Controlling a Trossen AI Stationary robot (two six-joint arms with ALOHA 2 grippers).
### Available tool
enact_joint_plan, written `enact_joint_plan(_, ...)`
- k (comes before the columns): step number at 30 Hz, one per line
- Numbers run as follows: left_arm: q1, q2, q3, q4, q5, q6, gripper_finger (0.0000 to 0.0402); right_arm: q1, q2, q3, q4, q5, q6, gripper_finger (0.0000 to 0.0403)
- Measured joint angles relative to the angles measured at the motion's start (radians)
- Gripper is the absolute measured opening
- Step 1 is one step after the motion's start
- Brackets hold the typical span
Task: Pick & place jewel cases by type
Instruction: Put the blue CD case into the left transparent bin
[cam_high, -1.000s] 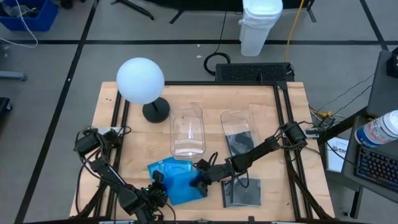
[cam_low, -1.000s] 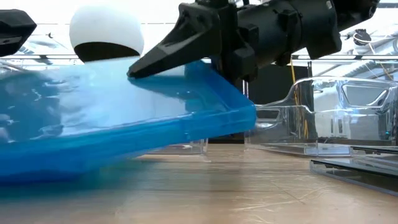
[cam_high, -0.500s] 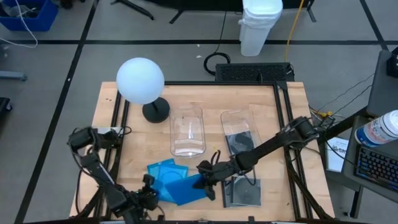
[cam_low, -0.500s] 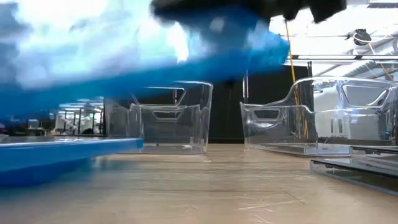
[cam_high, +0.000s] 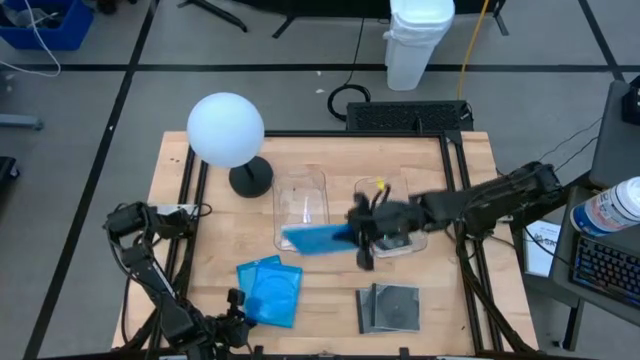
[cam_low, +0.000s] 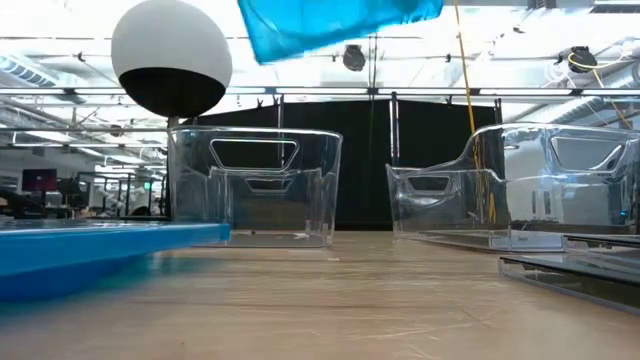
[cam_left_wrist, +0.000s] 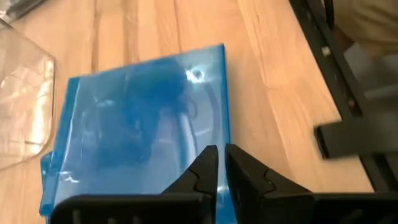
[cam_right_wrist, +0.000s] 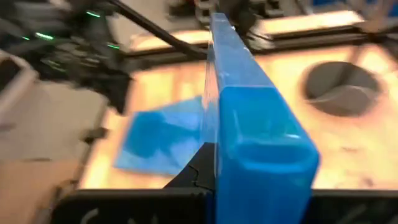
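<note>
Above the left clear bin (cam_high: 302, 208) we see the right tool (cam_high: 362, 238) clamped on a blue case (cam_high: 315, 238), held off the surface. Its long axis runs across the bin's near end. The left tool (cam_left_wrist: 219, 171), nearly together, hangs over blue cases (cam_high: 270, 292) nearer us.

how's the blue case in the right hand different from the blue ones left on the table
The blue case in the right hand is lifted off the wood and hangs over the near end of the left clear bin; the blue cases on the table lie flat on the wood near the front edge. The held one is a single case, clamped at one edge; the others overlap in a small pile, ungripped. Both are translucent bright blue rectangular cases.
</note>
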Motion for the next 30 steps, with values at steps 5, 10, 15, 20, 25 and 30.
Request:
enact_joint_plan(5,0.013,-0.001,0.0,0.021,-0.013,-0.003,0.0041,-0.115,0.05,0.188,-0.307,-0.049,-0.096,0.0011)
enact_joint_plan(10,0.022,-0.002,0.0,0.018,0.001,0.004,0.0042,-0.217,0.166,0.376,-0.583,-0.116,-0.201,0.0011)
enact_joint_plan(15,0.034,-0.002,0.001,0.019,0.003,0.006,0.0042,-0.282,0.316,0.579,-0.767,-0.119,-0.291,0.0011)
enact_joint_plan(20,0.044,-0.002,0.001,0.019,0.003,0.006,0.0042,-0.318,0.463,0.796,-0.785,-0.195,-0.389,0.0012)
enact_joint_plan(25,0.047,-0.002,0.001,0.018,0.003,0.006,0.0042,-0.357,0.599,0.998,-0.921,-0.266,-0.434,0.0012)
enact_joint_plan(30,0.046,-0.002,0.001,0.011,0.025,0.038,0.0042,-0.374,0.682,1.043,-0.965,-0.276,-0.51,0.0012)
